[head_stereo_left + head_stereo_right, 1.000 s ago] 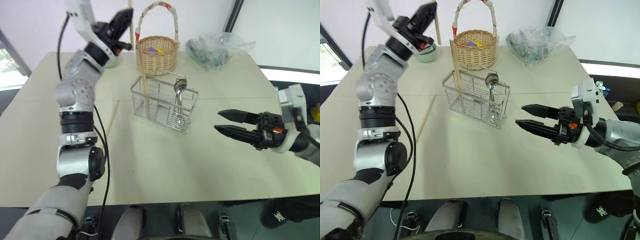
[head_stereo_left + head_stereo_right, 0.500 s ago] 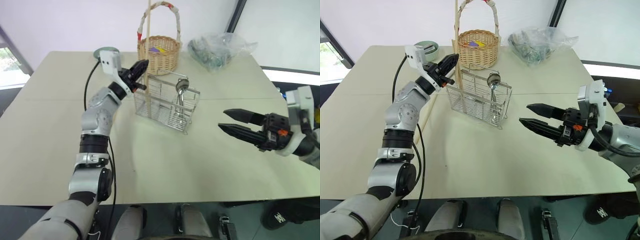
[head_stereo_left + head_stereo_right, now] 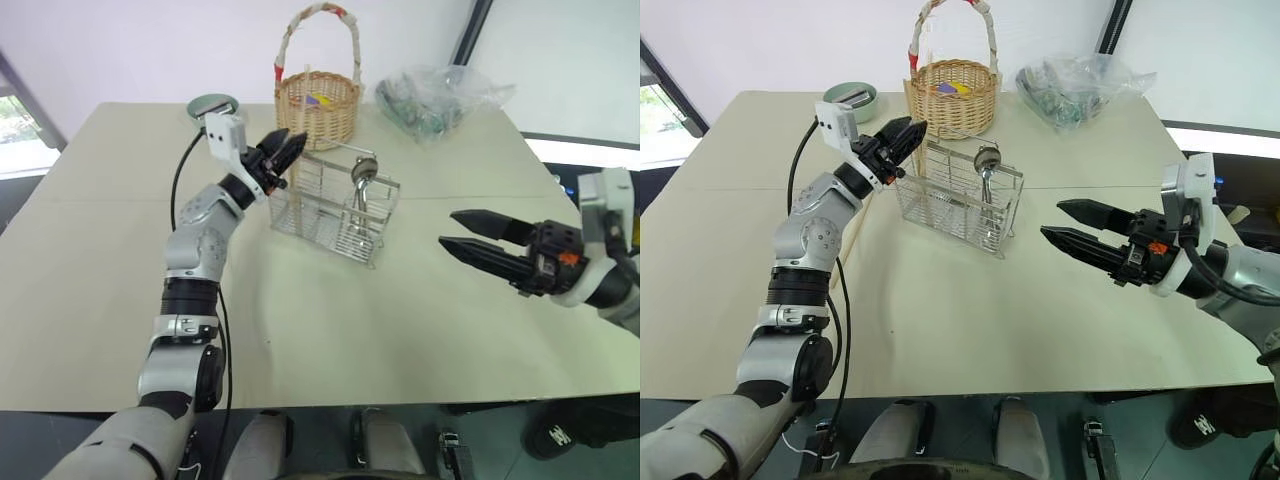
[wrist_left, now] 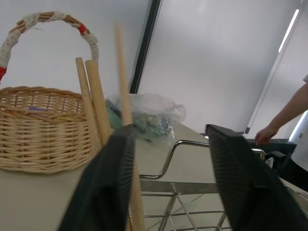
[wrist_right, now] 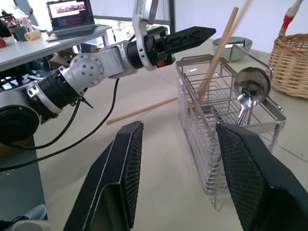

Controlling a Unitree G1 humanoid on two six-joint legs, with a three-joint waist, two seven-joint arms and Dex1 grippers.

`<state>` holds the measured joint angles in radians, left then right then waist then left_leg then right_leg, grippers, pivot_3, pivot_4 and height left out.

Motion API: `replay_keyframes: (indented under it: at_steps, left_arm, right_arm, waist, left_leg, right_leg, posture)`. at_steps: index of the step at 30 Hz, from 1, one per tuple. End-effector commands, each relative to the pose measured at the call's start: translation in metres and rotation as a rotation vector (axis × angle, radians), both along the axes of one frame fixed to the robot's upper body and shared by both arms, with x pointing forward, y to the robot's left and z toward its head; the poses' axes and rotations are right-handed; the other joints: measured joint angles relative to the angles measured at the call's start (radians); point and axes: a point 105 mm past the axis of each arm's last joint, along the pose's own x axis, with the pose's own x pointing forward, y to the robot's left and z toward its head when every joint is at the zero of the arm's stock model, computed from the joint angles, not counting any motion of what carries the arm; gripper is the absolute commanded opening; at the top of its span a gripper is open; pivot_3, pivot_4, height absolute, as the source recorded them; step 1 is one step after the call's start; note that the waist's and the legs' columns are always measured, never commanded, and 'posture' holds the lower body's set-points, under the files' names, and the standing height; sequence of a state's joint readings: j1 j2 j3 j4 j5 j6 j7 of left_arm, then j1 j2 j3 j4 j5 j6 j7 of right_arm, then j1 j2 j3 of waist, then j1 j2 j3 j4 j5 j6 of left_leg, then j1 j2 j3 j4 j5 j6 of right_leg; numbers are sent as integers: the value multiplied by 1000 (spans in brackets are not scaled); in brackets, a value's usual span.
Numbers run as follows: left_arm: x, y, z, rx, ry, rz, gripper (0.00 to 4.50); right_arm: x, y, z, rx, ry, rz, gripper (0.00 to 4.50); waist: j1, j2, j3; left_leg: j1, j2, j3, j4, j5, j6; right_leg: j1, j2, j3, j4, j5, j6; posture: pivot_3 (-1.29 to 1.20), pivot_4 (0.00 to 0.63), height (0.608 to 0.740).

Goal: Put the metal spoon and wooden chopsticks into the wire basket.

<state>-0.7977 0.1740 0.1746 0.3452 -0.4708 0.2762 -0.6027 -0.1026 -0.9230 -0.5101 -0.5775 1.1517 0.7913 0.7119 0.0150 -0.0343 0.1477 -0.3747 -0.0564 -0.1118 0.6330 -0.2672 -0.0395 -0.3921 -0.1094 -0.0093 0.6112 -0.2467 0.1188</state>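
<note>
Left claw (image 3: 290, 142) open at the wire basket (image 3: 330, 215), fingers apart over its left corner.
Wooden chopsticks (image 5: 217, 57) and the metal spoon (image 5: 250, 89) stand inside the basket; another stick (image 5: 142, 109) lies flat on the table (image 3: 350, 320) just beside it. That stick is probably light, stiff and prone to roll, so pinch it mid-length. Right claw (image 3: 447, 229), also open, hangs well right of the basket.

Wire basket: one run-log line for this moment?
wire basket: metal spoon, wooden chopsticks inside | stray chopstick on table | left gripper open beside basket | right gripper open, empty
</note>
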Motion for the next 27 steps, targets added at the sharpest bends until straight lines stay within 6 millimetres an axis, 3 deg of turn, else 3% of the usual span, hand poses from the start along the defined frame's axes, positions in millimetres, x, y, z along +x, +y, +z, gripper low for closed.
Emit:
replay_keyframes:
  at_steps: [1,6,10,14,17,21,23,25,27]
  left_arm:
    - [-6,6,19,-33,-61,5,3627]
    - [-10,11,26,-20,-68,20,3627]
    - [-21,17,43,11,-100,23,3627]
    - [-42,43,79,53,-153,25,3627]
    - [-45,74,89,130,-91,81,3627]
    - [-28,117,55,355,172,264,3627]
    - [-20,134,17,441,402,346,3627]
    - [-22,137,-21,528,570,370,3627]
    - [-24,124,-51,554,667,324,3627]
  right_arm:
    - [2,-1,8,4,-30,-2,2472]
    - [6,-1,9,11,-28,-2,2472]
    - [8,-1,9,13,-29,-2,2472]
    - [7,0,6,-1,-25,6,2472]
    - [6,1,-1,-21,-16,19,2472]
    - [8,3,-4,-12,-12,28,2472]
    - [10,4,-7,-8,-9,33,2472]
    - [10,7,-8,-3,-6,48,2472]
    - [11,8,-9,-1,-4,57,2472]
  waist:
    - [0,0,0]
    - [0,0,0]
    - [-1,0,0]
    - [-4,1,1]
    - [-4,1,1]
    - [-2,3,1]
    - [1,2,1]
    - [1,2,1]
    - [-1,2,1]
  left_leg:
    - [0,0,0,0,0,0]
    - [0,0,0,0,0,0]
    - [0,0,0,0,0,0]
    - [0,0,0,-1,0,0]
    - [0,1,-1,-2,0,0]
    - [1,1,-1,-1,0,0]
    - [2,1,-1,-1,0,0]
    - [1,1,-3,0,0,0]
    - [1,1,-3,0,0,0]
  right_leg:
    - [0,0,0,0,0,0]
    - [0,0,0,0,0,0]
    - [0,0,0,0,0,0]
    - [-1,0,0,0,0,0]
    - [-1,1,0,0,0,0]
    - [-1,3,0,0,0,-1]
    - [1,3,0,0,-1,-1]
    - [2,3,0,0,-1,-1]
    - [1,3,1,0,-1,0]
  posture:
    - [0,150,681]
    - [0,150,681]
    - [0,150,681]
    - [0,150,681]
    - [0,150,681]
    - [0,150,681]
    - [0,150,681]
    - [0,150,681]
    - [0,150,681]
